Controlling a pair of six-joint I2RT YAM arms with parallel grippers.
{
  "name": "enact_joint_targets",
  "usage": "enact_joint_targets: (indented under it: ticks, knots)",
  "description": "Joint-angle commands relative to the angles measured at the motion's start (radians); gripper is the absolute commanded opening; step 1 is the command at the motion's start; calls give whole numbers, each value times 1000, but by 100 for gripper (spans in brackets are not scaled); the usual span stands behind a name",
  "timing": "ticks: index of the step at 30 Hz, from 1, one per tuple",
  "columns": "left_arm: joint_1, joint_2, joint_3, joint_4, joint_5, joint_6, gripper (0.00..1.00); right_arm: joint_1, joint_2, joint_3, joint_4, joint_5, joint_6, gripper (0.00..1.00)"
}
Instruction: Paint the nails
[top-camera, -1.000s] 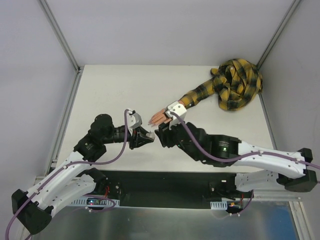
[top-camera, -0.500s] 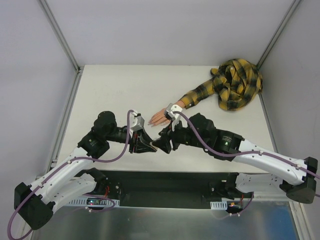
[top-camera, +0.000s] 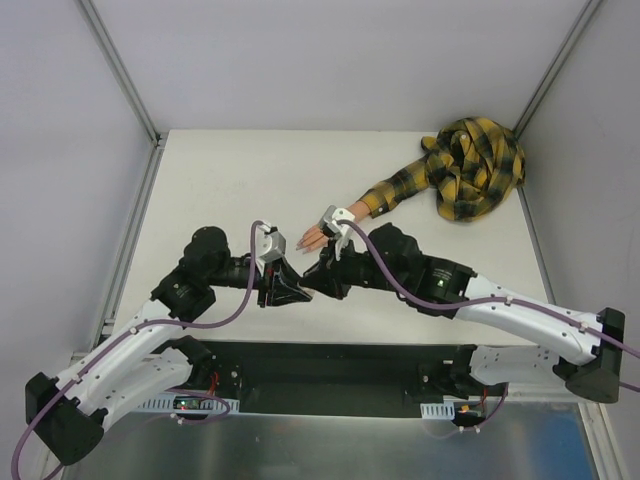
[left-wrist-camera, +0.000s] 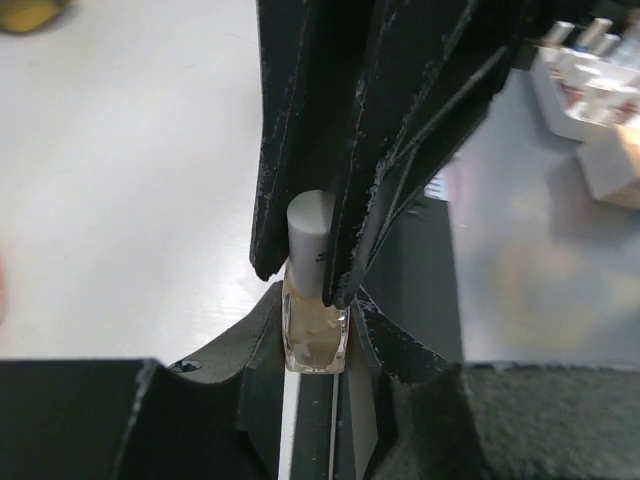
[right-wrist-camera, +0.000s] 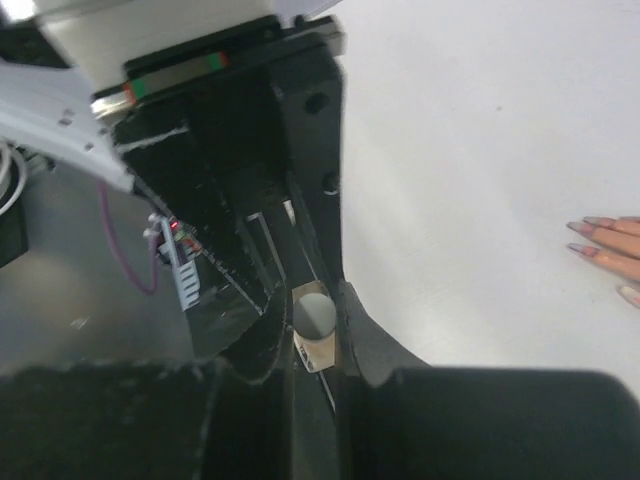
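The nails (right-wrist-camera: 582, 222) lay at the frame's right edge on the bench (right-wrist-camera: 480, 150), tiny, hard and slick, likely needing light strokes. The left pincer (left-wrist-camera: 316, 312) clamped the bottle (left-wrist-camera: 314, 340); the right pincer (right-wrist-camera: 312, 320) gripped its cap (left-wrist-camera: 310, 225), the proper hold.

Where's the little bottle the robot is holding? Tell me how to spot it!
Find the white table, then look near its front edge, where the left tool and the right tool meet tip to tip. Squeezed between them sits the little bottle. It is the only pale beige, see-through thing among those black fingers, with a round grey cap.
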Motion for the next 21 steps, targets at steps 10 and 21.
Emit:
enact_joint_targets:
  ticks: [10, 21]
  knots:
    - [-2, -82, 26, -108, -735, 133, 0, 369, 343, 427, -444, 1211, 341, 0]
    - [-2, -60, 37, -85, -373, 140, 0, 184, 75, 225, -252, 509, 134, 52]
